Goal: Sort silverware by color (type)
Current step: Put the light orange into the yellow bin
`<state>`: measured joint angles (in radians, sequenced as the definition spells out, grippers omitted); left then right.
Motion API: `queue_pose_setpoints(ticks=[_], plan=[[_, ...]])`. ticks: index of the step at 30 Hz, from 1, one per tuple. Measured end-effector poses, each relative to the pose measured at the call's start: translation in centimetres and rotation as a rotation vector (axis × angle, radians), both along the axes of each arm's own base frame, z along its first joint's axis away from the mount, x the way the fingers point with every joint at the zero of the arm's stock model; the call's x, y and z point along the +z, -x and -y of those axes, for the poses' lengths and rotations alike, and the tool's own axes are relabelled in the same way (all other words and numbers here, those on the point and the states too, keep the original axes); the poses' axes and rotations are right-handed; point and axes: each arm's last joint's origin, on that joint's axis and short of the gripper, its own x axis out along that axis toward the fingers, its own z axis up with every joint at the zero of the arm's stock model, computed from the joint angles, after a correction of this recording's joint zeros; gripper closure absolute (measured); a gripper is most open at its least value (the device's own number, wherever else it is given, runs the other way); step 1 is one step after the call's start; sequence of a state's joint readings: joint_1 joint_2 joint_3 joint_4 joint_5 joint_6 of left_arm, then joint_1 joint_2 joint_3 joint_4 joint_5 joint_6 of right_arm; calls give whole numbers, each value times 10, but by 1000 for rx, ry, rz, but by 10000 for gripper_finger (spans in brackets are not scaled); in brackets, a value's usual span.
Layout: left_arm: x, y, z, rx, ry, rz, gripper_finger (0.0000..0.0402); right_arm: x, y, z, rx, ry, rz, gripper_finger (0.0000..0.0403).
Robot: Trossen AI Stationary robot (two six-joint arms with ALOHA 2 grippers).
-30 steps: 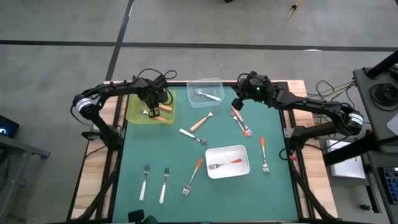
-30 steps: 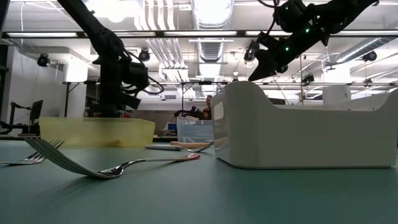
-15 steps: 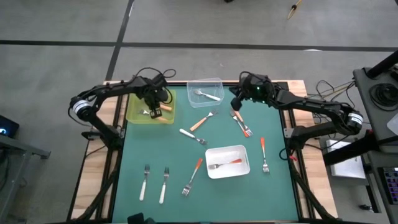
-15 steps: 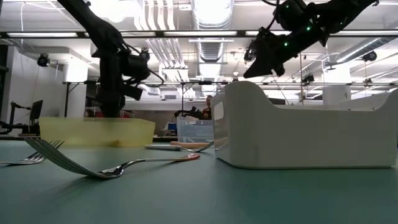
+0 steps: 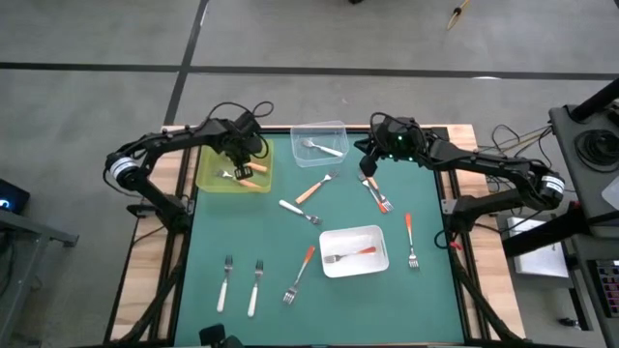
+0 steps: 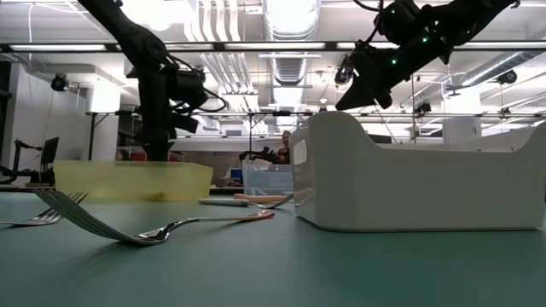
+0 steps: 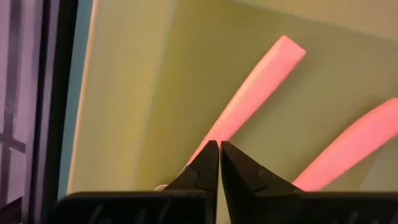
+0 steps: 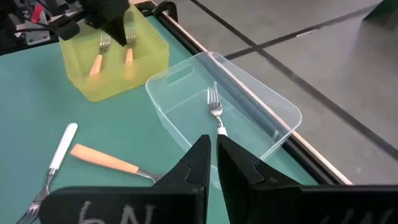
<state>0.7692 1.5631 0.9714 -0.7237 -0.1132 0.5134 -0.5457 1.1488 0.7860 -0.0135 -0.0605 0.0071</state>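
Near edge, 7 o'clock: two white-handled forks (image 5: pixel 240 282); a red-orange fork (image 5: pixel 300 274) beside the white tray (image 5: pixel 354 250), which holds another. Centre: more forks lie loose on the green table (image 5: pixel 242 227). Far side, 11 o'clock: left gripper (image 5: pixel 246 160), clenched and empty, over the yellow tray (image 5: pixel 208 170) holding two orange-handled forks (image 7: pixel 249 102). 1 o'clock: right gripper (image 5: pixel 368 162), clenched, empty, beside the clear tray (image 5: pixel 319 132) containing one fork.
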Motion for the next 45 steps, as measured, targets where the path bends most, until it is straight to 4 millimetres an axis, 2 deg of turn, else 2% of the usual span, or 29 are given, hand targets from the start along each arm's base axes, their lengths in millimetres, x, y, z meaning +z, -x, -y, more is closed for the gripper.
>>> queue_pose_setpoints(ticks=[10, 24, 33, 45], plan=[[-6, -4, -7, -18, -104, 42, 401, -4, 1, -1, 0, -13, -21, 385], [-33, -1, -6, 44, 10, -52, 401, -5, 2, -1, 6, 14, -36, 385], [-30, 8, 7, 106, 177, -116, 401, -7, 2, -3, 11, -1, -53, 385], [-26, 9, 5, 179, 118, -130, 402, -8, 1, -4, -1, -28, -39, 385]])
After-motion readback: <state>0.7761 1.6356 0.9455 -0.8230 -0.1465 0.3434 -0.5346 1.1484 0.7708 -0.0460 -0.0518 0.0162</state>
